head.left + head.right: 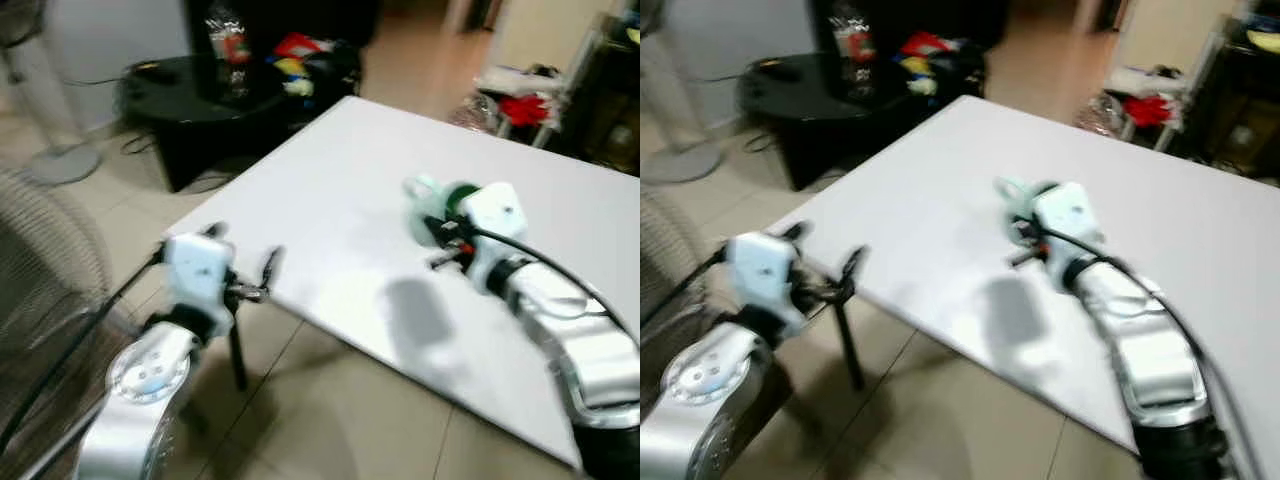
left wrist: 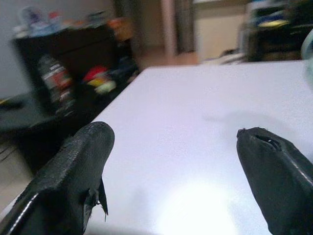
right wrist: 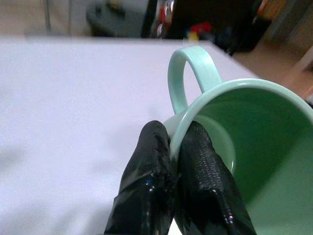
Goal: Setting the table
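A pale mint-green mug (image 3: 254, 142) with a loop handle hangs well above the white table (image 1: 330, 190). My right gripper (image 3: 178, 142) is shut on the mug's rim beside the handle, one finger outside the wall and one inside. From the head camera the mug (image 1: 432, 195) pokes out beyond the right wrist, over the middle of the table. My left gripper (image 1: 245, 265) is open at the table's near left edge, with nothing between its fingers (image 2: 80, 161).
A black low cabinet (image 1: 200, 100) with a bottle and colourful items stands beyond the table's far left corner. A fan stand (image 1: 60, 160) is on the tiled floor at left. Clutter and a red thing (image 1: 525, 105) lie behind the table's far side.
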`<state>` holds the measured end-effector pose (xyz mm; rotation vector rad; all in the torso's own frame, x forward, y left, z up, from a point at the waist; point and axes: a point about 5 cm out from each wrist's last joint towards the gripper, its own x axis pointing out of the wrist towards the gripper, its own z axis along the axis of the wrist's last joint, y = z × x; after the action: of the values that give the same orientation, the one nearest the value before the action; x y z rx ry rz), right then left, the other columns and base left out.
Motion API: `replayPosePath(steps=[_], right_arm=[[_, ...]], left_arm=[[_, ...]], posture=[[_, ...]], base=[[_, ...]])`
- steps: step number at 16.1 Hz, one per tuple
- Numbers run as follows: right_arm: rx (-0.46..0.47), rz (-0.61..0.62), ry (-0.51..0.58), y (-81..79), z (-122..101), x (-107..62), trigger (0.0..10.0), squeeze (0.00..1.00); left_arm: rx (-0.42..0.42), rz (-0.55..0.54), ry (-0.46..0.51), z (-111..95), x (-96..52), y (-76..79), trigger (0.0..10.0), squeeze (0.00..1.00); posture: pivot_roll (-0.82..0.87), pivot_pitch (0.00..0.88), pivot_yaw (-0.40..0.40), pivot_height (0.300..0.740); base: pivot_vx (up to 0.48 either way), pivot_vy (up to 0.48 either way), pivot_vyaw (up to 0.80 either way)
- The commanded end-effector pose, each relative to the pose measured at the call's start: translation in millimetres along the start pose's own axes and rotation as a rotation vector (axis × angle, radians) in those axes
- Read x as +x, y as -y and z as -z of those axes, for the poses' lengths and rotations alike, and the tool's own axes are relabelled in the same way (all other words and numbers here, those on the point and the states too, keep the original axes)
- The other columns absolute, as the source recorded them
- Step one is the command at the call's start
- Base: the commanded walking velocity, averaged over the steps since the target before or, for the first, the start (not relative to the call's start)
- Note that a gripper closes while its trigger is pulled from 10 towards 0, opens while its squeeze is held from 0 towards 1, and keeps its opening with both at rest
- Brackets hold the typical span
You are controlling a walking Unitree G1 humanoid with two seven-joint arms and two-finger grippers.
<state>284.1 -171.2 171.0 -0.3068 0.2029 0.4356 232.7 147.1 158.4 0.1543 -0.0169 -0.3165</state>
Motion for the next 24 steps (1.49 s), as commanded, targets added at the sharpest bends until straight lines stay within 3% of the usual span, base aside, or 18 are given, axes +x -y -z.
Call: replayPosePath(steps=[1, 6, 9, 13, 15, 17, 24], right_arm=[[-0.069, -0.121, 0.053, -4.4, -19.8, 8.8, 10.0, 0.0], [-0.184, -0.285, -0.018, 7.9, -28.8, 20.3, 10.0, 0.0], [-0.287, -0.408, -0.063, 21.1, -33.9, 36.5, 10.0, 0.0], [-0.401, -0.486, -0.112, 32.8, -45.9, 70.1, 10.0, 0.0], [-0.446, -0.514, -0.14, 32.0, -49.9, 81.5, 10.0, 0.0], [-0.502, -0.53, -0.185, 29.3, -52.3, 94.8, 10.0, 0.0], [-0.545, -0.529, -0.299, 27.3, -42.7, 106.3, 10.0, 0.0]], left_arm=[[0.017, -0.017, -0.017, 1.4, -1.6, -8.7, 10.0, 0.0], [0.051, 0.084, -0.052, 2.7, -1.0, -5.8, 10.0, 0.0], [0.034, 0.139, -0.05, -0.9, 2.3, -4.3, 10.0, 0.0], [0.08, 0.294, -0.089, -7.8, 9.6, -1.8, 10.0, 0.0], [0.103, 0.358, -0.118, -9.4, 11.2, -2.0, 10.0, 0.0], [0.131, 0.508, -0.191, -7.6, 4.4, 2.7, 10.0, 0.0], [0.111, 0.624, -0.232, -15.2, -3.6, 8.5, 10.0, 0.0]], posture=[[0.05, 0.0, -0.027, 0.74], [0.05, 0.0, -0.024, 0.74], [0.04, 0.0, -0.007, 0.74], [0.02, 0.0, 0.014, 0.74], [0.02, 0.0, 0.018, 0.74], [0.03, 0.0, 0.018, 0.74], [0.05, 0.0, 0.015, 0.74]], base=[[0.352, 0.0, 0.0], [0.261, 0.0, 0.0], [0.0, 0.0, 0.0], [0.0, 0.0, 0.0], [0.0, 0.0, 0.0], [0.0, 0.0, 0.0], [0.0, 0.0, 0.0]])
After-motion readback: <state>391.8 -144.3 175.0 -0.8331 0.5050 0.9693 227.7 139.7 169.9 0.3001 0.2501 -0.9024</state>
